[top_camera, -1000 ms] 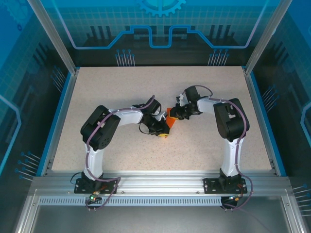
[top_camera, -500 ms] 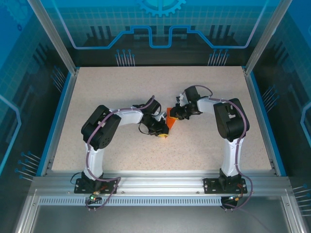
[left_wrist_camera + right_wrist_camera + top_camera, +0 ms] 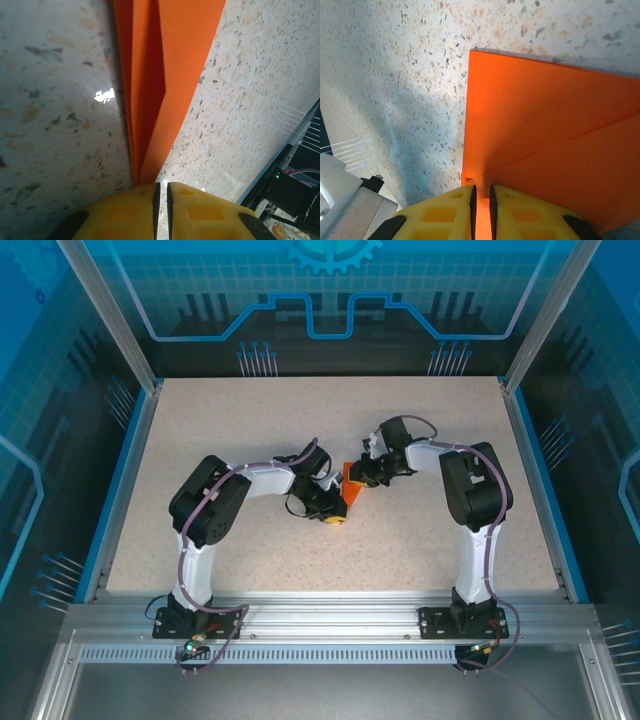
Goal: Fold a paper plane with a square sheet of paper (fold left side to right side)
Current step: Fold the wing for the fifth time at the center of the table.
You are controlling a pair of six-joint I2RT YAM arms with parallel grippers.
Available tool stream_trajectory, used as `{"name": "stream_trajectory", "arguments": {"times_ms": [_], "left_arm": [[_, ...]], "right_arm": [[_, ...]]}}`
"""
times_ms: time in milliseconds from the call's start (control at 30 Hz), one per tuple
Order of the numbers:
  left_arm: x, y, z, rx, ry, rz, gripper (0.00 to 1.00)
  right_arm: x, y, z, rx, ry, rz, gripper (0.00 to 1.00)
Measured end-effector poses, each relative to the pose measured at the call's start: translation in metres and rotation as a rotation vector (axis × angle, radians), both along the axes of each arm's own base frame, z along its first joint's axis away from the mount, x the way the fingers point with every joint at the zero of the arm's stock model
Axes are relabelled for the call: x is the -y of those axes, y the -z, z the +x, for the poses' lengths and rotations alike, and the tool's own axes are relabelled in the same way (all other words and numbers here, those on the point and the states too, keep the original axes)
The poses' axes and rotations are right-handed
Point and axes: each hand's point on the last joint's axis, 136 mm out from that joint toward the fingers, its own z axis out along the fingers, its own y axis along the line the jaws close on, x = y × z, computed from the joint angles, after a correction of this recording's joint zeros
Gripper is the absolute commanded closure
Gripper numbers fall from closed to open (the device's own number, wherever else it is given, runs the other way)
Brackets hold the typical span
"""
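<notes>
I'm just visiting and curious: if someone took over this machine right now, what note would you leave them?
Left claw: shut, tips at the pointed end of the paper; whether it pinches it is unclear.
Right claw: shut on the paper near a corner.
Paper: flat on the table, mid-table between both claws.
Done: several folds, one end narrowed to a point.
Left: the finishing folds into a plane.

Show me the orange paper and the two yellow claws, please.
orange paper (image 3: 545, 115), right wrist view, on its flat top layer.
left gripper (image 3: 161, 187), left wrist view, between its yellow fingertips.
right gripper (image 3: 481, 190), right wrist view, between its yellow fingertips.
</notes>
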Motion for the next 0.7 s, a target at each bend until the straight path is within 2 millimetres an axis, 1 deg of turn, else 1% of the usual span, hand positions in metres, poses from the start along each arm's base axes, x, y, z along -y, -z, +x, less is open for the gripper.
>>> {"name": "stream_trajectory", "arguments": {"times_ms": [300,700], "left_arm": [[-0.001,0.001,-0.003,0.007,0.003,-0.018,0.87],[-0.009,0.002,-0.016,-0.012,0.004,-0.008,0.88]], "right_arm": [[0.000,0.000,0.000,-0.002,0.000,-0.001,0.82],[0.000,0.000,-0.001,-0.010,0.000,-0.003,0.82]]}}
